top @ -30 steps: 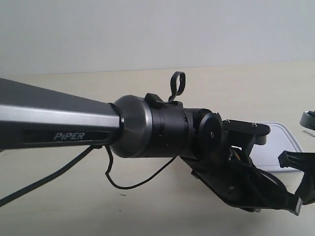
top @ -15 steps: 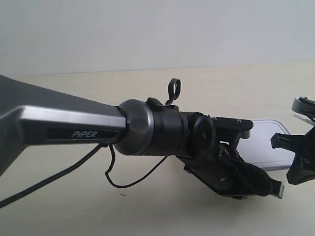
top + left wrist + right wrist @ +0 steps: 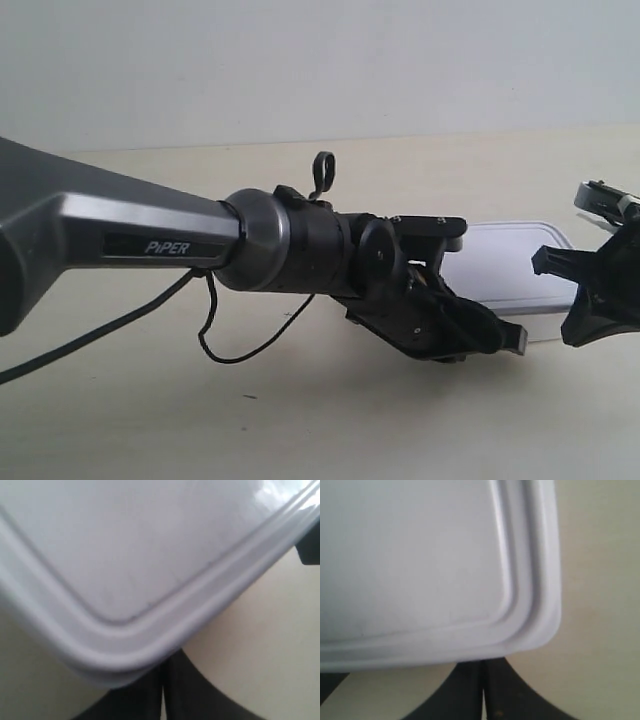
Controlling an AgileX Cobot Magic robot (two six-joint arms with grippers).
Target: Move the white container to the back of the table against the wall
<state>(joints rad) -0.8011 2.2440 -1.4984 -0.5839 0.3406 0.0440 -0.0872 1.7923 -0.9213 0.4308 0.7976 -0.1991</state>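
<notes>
The shallow white plastic lidded container [image 3: 510,260] sits on the pale cream wood-grain desk [image 3: 300,420], well short of the grey-white wall [image 3: 300,60]. The left gripper [image 3: 162,692] and right gripper [image 3: 482,692], clenched empty, sit at its corners, apparently to shove it back.

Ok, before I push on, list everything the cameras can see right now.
white container: one, white, lying on the table between the two arm ends
table: one, pale cream, under everything
wall: one, grey-white, behind the table's far edge
cable: one loop, black, hanging under the larger arm
arm at the exterior view's left: one, grey and black
arm at the exterior view's right: one, black
left hand: black, fingers together at a container corner
right hand: black, fingers together at another corner
</notes>
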